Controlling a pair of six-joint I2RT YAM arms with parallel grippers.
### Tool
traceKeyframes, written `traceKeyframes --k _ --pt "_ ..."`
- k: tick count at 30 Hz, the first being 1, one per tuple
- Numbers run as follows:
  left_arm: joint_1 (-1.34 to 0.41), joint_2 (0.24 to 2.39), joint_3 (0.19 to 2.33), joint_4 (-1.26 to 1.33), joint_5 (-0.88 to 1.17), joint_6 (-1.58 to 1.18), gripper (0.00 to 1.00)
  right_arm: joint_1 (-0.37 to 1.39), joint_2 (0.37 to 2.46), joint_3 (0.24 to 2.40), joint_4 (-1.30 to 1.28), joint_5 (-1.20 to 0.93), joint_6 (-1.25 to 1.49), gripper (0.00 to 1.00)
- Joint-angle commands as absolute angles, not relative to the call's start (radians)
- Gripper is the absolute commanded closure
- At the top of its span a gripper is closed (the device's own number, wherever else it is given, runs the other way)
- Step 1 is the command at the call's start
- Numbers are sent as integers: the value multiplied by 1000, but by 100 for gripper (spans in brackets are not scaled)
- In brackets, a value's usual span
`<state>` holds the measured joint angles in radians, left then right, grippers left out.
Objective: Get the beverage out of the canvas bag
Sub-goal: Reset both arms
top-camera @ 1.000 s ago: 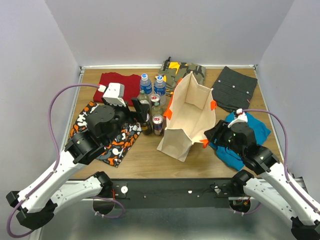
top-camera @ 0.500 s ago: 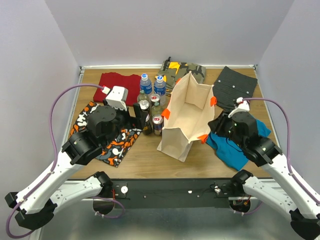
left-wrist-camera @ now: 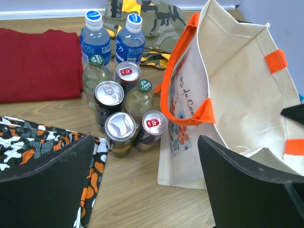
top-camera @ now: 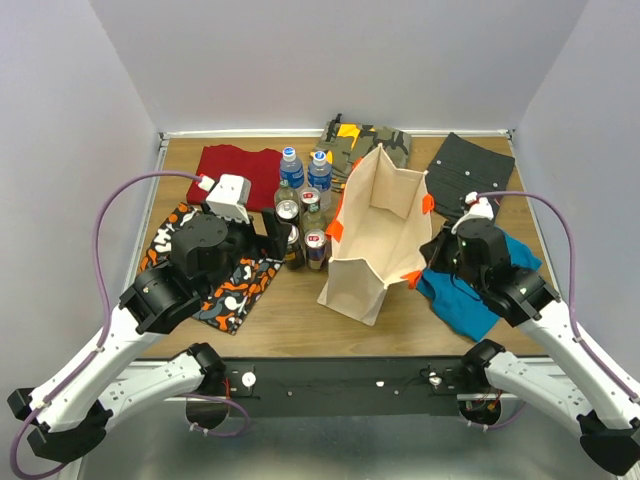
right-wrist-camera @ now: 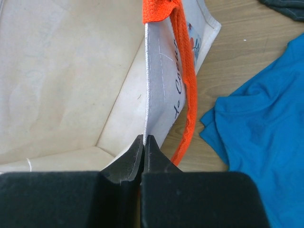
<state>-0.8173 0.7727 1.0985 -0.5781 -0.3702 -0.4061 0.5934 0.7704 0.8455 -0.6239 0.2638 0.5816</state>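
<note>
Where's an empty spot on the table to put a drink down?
There's bare wood at the near edge, between the orange patterned cloth and the canvas bag. It's crowded with cans and bottles left of the bag.

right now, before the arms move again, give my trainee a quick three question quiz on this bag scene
1. True or false: the right tool is shut on the wall of the canvas bag.
2. The cans stand: A inside the bag; B outside it, on the left arm's side; C outside it, on the right arm's side.
3. How many blue-capped bottles are in view?
Key: 1 true; 2 B; 3 two.
</note>
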Motion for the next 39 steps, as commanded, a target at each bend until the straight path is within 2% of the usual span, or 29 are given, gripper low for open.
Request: traceKeyframes --k 1,4,5,6,7,10,11,16,24,26,27,28,32,34,36,39 --pt "-811 764 1081 -584 -394 -419 1 588 795 954 -705 411 571 94" --pt "-811 764 1077 -577 -393 -419 1 589 816 995 -712 439 554 94" --pt "-811 762 1074 -575 -393 -419 1 589 822 1000 -709 436 543 91" --pt "-811 764 1074 -574 -393 -419 1 589 827 1003 -706 422 540 82" --pt "-811 767 1074 -577 -391 -419 1 589 830 1002 -698 411 538 53" --pt "-811 770 1075 -586 -384 -420 1 589 831 993 -686 377 538 27" --pt "-811 769 1075 -587 -380 -420 1 589 828 992 -683 371 537 24" --pt "-810 758 1084 -601 -374 -428 1 589 816 1032 -699 377 526 18" --pt "-810 747 1133 -618 -413 -417 1 588 767 1086 -652 511 445 12" --pt "-811 755 1147 -620 -407 -407 1 589 791 1095 -647 601 428 7" --pt "-811 759 1157 -620 -408 -400 1 588 802 1103 -646 641 428 1" --pt "-810 770 1160 -621 -411 -387 1 588 814 1107 -652 722 434 0" --pt "-799 859 1216 -663 -414 -347 1 581 925 1138 -629 827 410 0" --pt "-785 928 1265 -701 -414 -331 1 546 946 1137 -574 763 382 0" --pt "-741 957 1278 -683 -405 -308 1 435 959 1135 -539 685 356 0" --pt "-630 974 1269 -626 -283 -287 1 249 988 1131 -491 488 318 0"
